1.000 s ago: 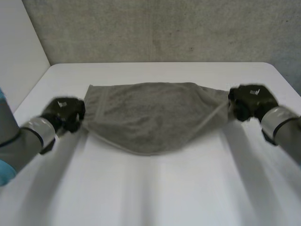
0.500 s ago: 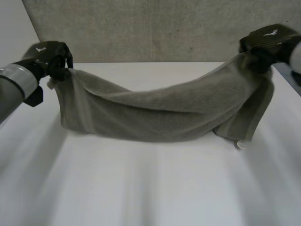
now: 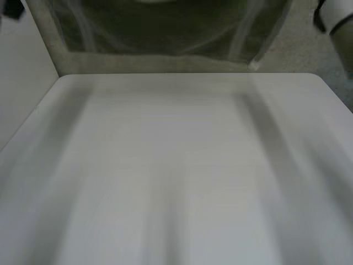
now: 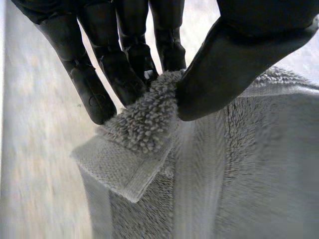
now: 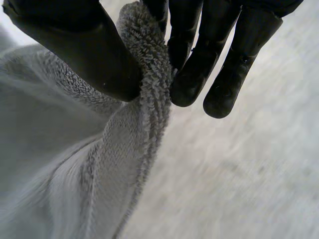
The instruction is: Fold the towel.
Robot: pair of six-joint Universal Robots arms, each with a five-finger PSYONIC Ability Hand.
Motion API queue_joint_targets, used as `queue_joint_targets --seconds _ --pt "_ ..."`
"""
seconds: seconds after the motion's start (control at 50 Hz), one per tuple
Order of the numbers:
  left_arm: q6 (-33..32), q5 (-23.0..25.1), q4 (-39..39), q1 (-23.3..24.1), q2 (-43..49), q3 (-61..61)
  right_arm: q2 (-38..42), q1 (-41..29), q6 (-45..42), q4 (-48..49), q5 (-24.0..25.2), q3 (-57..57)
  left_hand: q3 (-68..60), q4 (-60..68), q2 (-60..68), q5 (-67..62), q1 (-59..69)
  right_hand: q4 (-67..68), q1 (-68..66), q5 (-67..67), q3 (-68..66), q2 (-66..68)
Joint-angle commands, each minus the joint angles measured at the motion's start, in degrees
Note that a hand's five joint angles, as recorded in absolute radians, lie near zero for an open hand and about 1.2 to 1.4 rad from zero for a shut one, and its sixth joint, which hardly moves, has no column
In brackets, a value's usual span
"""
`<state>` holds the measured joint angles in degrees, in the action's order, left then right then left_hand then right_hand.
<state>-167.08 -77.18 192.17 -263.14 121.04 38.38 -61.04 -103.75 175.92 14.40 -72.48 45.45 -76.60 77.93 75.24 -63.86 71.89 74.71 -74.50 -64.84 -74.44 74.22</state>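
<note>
The grey towel point(image 3: 165, 27) hangs spread in the air above the far edge of the white table point(image 3: 176, 165), its lower hem free of the tabletop. In the left wrist view my left hand point(image 4: 224, 64) pinches one upper corner of the towel point(image 4: 149, 124) between thumb and fingers. In the right wrist view my right hand point(image 5: 84, 50) pinches the other upper corner point(image 5: 149, 74) the same way, and the cloth point(image 5: 60, 164) drops away below it. My right arm's wrist point(image 3: 339, 19) shows at the far right in the head view.
A grey wall point(image 3: 309, 55) stands behind the table. A white panel point(image 3: 22, 72) borders the table's left side. The table's far edge point(image 3: 187, 74) lies just below the hanging hem.
Both hands have risen steeply and moved apart, lifting the towel off the table. It sagged between them before; now it hangs spread high above the far edge.
</note>
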Motion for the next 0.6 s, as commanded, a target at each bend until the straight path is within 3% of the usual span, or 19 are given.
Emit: queue_joint_targets --seconds 0.02,0.16,0.28,0.4,0.48,0.6 --pt "-1.05 6.85 2.24 -1.14 -1.77 23.54 -0.31 1.89 -6.99 -3.07 5.15 12.82 -3.4 2.07 4.76 -6.14 8.11 0.14 -0.34 0.0 -0.41 0.62" --pt "-5.08 9.94 6.54 -1.59 -1.24 38.4 -0.04 3.91 -17.78 -2.36 14.37 28.35 -3.4 2.07 4.76 -6.14 8.11 -1.71 1.51 1.85 1.44 -1.23" --pt "-13.34 10.38 8.22 -1.68 -0.54 46.95 0.66 4.26 -22.46 -3.24 15.61 35.59 -3.4 2.07 4.76 -6.14 8.11 -7.6 7.4 7.74 7.33 -7.12" --pt "-17.84 10.38 8.22 -2.03 -0.45 51.0 1.19 4.35 -25.01 -7.99 11.57 39.19 -3.4 2.07 4.76 -6.14 8.11 -15.51 15.3 15.64 15.24 -15.02" --pt "-17.84 10.38 8.31 -2.12 -0.45 51.62 1.01 4.35 -25.27 -14.47 4.47 38.05 -3.4 2.07 4.76 -6.14 8.11 -29.44 29.23 29.57 29.17 -28.95" --pt "-17.75 10.38 8.22 -2.11 -0.54 51.62 0.92 4.17 -25.36 -16.69 1.2 37.7 -3.4 2.07 4.76 -6.14 8.11 -31.66 31.45 31.79 31.39 -31.17"
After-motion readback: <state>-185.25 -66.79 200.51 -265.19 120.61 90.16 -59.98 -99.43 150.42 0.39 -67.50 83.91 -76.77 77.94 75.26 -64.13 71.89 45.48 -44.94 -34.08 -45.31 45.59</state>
